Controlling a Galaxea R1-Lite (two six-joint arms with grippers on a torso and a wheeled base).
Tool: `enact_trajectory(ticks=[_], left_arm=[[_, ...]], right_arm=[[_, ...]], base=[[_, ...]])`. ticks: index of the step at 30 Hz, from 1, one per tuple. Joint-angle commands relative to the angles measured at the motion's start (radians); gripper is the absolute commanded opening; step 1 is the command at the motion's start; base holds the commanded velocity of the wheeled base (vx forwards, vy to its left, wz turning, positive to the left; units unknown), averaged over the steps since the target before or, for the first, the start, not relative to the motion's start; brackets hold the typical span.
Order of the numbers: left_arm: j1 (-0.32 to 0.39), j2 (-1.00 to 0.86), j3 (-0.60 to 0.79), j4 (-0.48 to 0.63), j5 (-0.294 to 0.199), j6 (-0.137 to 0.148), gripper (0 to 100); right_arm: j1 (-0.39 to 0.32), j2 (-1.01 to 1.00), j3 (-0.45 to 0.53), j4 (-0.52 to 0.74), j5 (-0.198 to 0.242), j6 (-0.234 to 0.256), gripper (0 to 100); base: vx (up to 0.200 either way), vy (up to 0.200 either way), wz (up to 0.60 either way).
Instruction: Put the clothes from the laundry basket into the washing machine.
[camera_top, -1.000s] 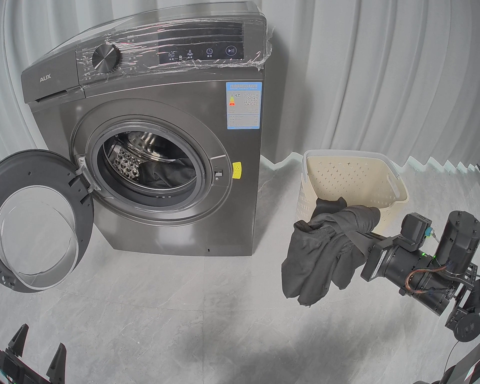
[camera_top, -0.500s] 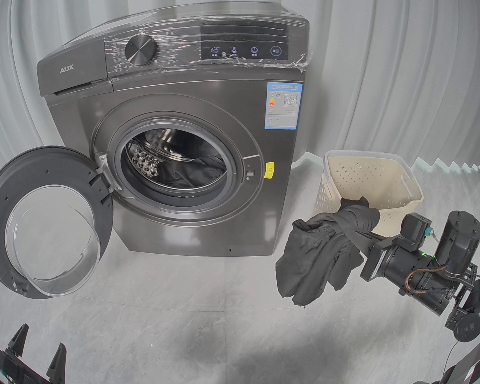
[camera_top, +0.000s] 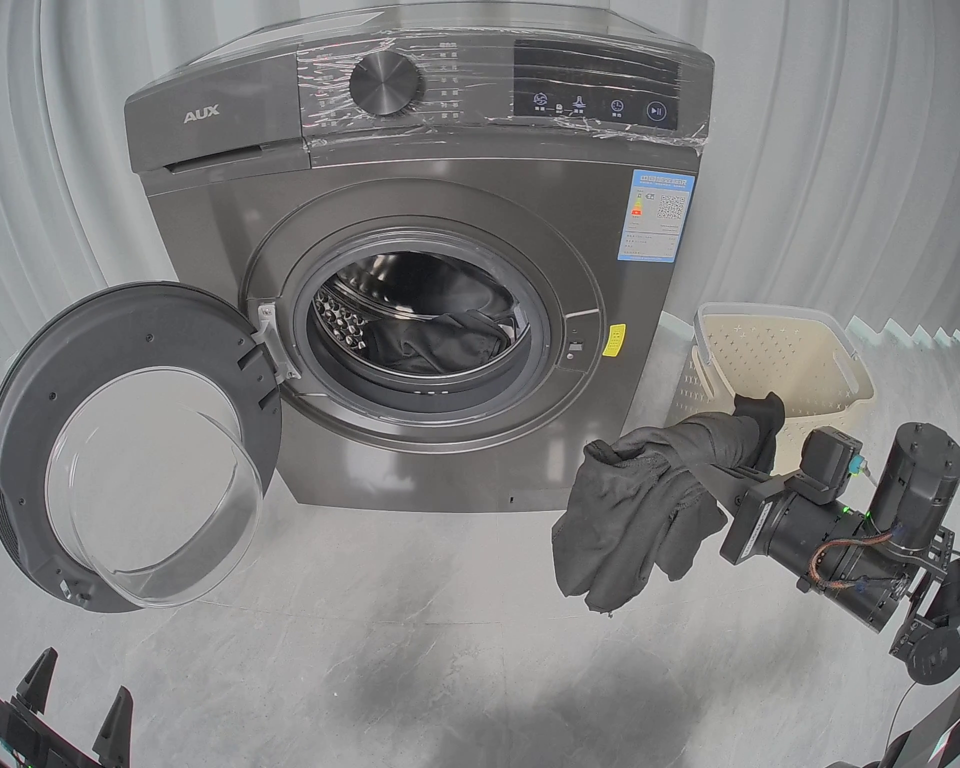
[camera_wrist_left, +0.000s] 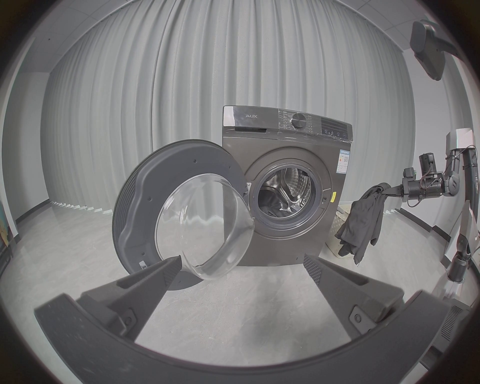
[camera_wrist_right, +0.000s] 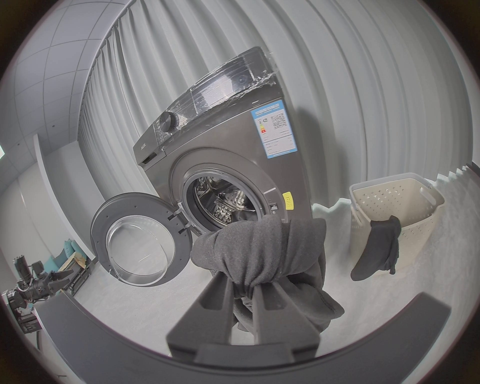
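Note:
The grey washing machine (camera_top: 420, 200) stands with its round door (camera_top: 130, 440) swung open to the left. A dark garment (camera_top: 440, 345) lies inside the drum. To the right, a cream laundry basket (camera_top: 800, 345) sits on the floor with a black piece of clothing (camera_top: 762, 418) draped over its front rim. My right gripper (camera_top: 715, 470) is shut on a dark grey garment (camera_top: 630, 510), which hangs above the floor between washer and basket. The cloth bunches over the right gripper (camera_wrist_right: 242, 287) in the right wrist view. Low at the near left, my left gripper (camera_top: 78, 685) is open and holds nothing.
Pale curtains run along the wall behind the washing machine (camera_wrist_left: 290, 150). The open door (camera_wrist_left: 175, 210) juts out over the floor on the left. Bare grey floor lies between me and the washer.
The whole head view has shifted, so the washer and basket now sit further right. The right gripper still holds the garment in the same pose.

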Motion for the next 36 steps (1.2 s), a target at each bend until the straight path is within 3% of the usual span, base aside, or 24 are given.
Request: enact_trajectory(ticks=[1, 8, 17, 32, 36], left_arm=[[0.000, -0.017, 0.015, 0.000, 0.000, 0.000, 100], [0.000, -0.017, 0.015, 0.000, 0.000, 0.001, 100], [0.000, -0.017, 0.015, 0.000, 0.000, 0.001, 100], [0.000, -0.017, 0.015, 0.000, 0.000, -0.002, 100], [0.000, -0.017, 0.015, 0.000, 0.000, -0.002, 100]], right_arm=[[0.002, 0.001, 0.002, 0.000, 0.000, 0.000, 0], [0.006, 0.003, 0.002, 0.000, 0.000, 0.000, 0], [0.008, 0.003, 0.003, 0.000, 0.000, 0.002, 0], [0.008, 0.007, 0.006, 0.000, 0.000, 0.002, 0], [0.008, 0.015, 0.006, 0.000, 0.000, 0.003, 0]], base=[[0.000, 0.000, 0.00], [0.000, 0.000, 0.00], [0.000, 0.200, 0.00], [0.000, 0.000, 0.00], [0.200, 0.000, 0.00]])
